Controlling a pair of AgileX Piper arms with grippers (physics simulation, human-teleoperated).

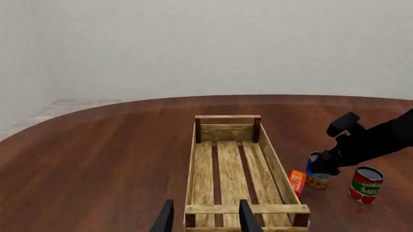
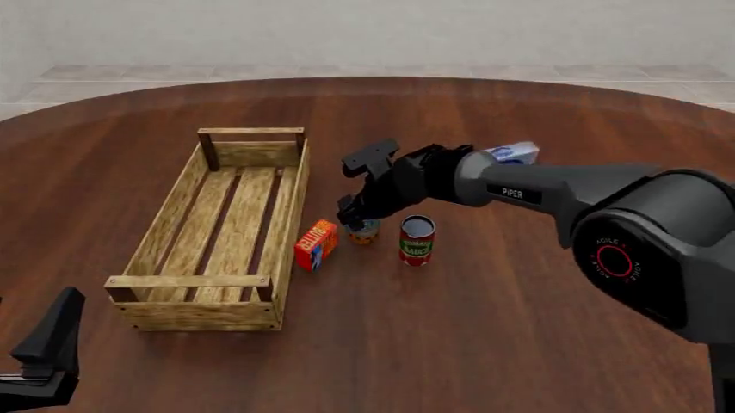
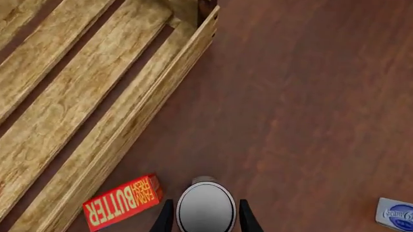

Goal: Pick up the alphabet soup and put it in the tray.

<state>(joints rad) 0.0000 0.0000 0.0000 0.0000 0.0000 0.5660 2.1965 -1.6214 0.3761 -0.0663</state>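
Dark wood tabletop (image 2: 483, 344) carries everything we see: near its middle our right gripper (image 2: 361, 217) reaches down over the upright alphabet soup (image 3: 206, 208), fingers (image 3: 247, 218) straddling the can, and we cannot tell whether they press it. Just beside it lie a butter box (image 2: 316, 244) and, toward the left edge, the tray (image 2: 195, 280), while our left gripper (image 1: 203, 218) hovers spread near the front edge.
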